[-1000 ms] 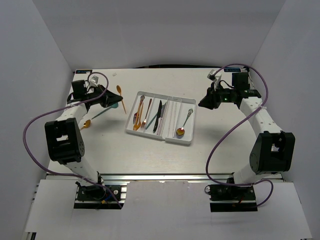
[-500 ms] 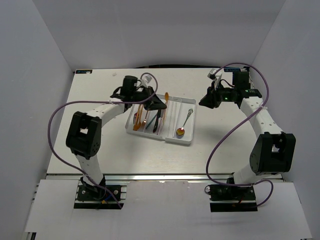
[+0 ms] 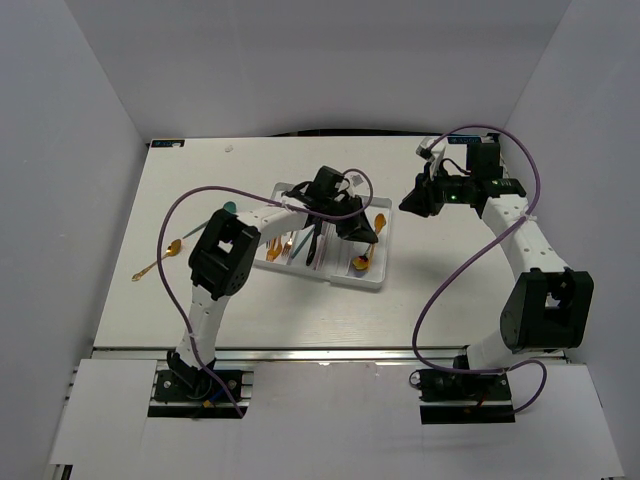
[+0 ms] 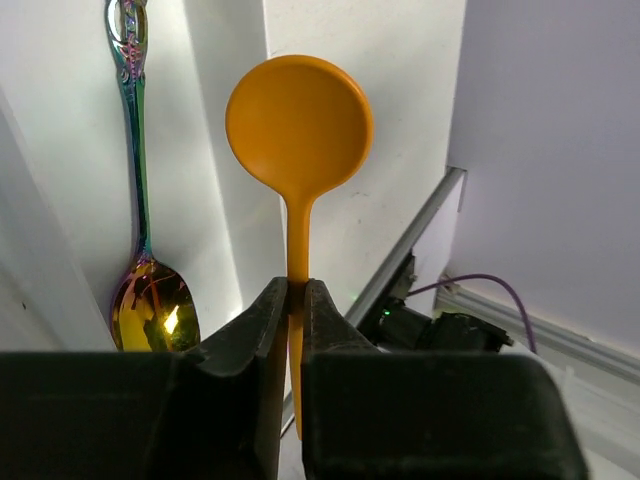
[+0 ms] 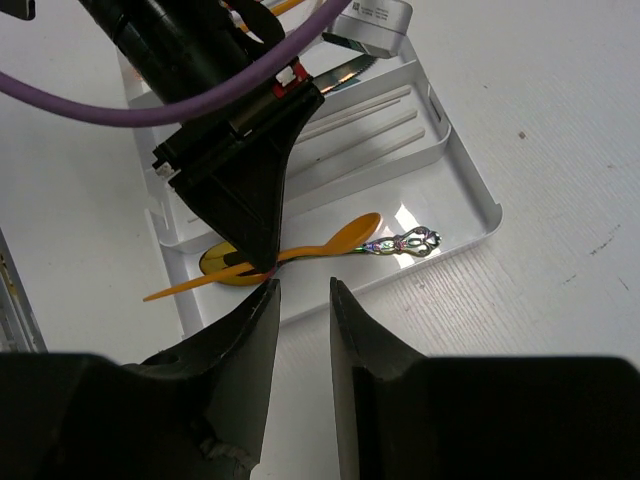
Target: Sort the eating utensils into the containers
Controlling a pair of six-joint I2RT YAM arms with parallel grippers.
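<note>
Left wrist view: the left jaws are clenched on the thin handle of an orange round-bowled plastic spoon [image 4: 298, 125]. Its bowl projects straight ahead of the tips and its handle end trails behind them. This mid-handle grip keeps the bowl clear for lowering. Just beyond the jaws, an iridescent metal spoon [image 4: 140, 200] lies in the end compartment of the shallow white plastic tray [image 5: 445, 195]. The held spoon hangs over that compartment, judged its destination among like utensils. The right jaws stand released and empty, near the tray's edge. Well away, a gold spoon [image 3: 176, 247] lies on the white worktop [image 3: 150, 320].
</note>
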